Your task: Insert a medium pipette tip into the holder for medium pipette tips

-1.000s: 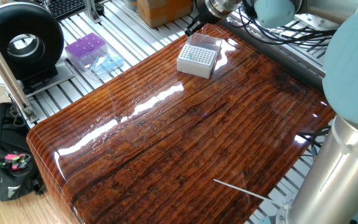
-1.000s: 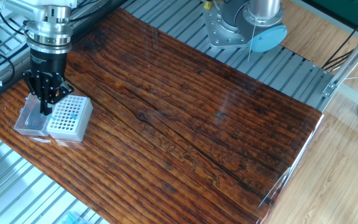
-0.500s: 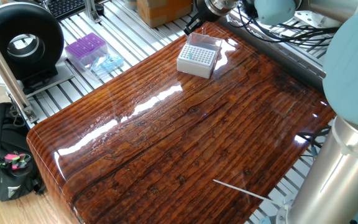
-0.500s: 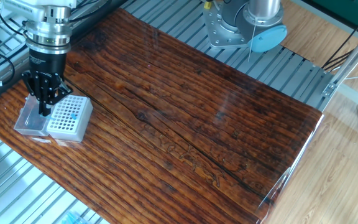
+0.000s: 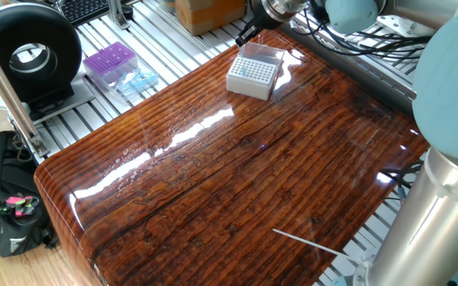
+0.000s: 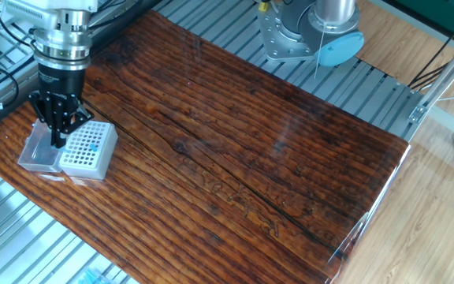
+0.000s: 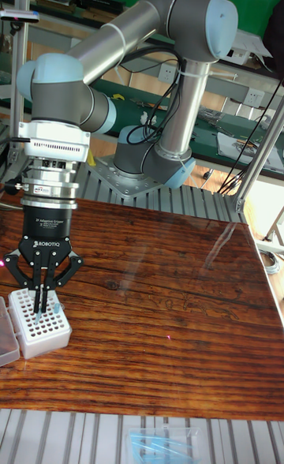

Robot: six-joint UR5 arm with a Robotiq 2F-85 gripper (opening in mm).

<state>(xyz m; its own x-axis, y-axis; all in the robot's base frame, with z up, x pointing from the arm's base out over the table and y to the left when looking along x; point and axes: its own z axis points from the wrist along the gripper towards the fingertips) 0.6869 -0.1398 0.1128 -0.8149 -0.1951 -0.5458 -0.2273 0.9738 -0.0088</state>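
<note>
Holder for medium pipette tips (image 7: 43, 323): a white rack with a grid of holes, at the left end of the table (image 6: 235, 150); a clear plastic lid (image 6: 39, 150) lies attached on its far-left side.
Gripper (image 7: 45, 290): poised straight over the rack, pointing down.
Fingers (image 7: 35, 275): drawn close together, pinching a slim bluish-grey medium pipette tip (image 7: 38, 312) that hangs point-down between them.
Tip position: its lower end sits at the hole grid; whether it has entered a hole is too small to tell.
Done: tip picked up and brought over the rack.
Left: likely press it down into 1 hole, let go, lift clear.
Robot's arm: a thin white cable-tie tail sticks out from it.
</note>
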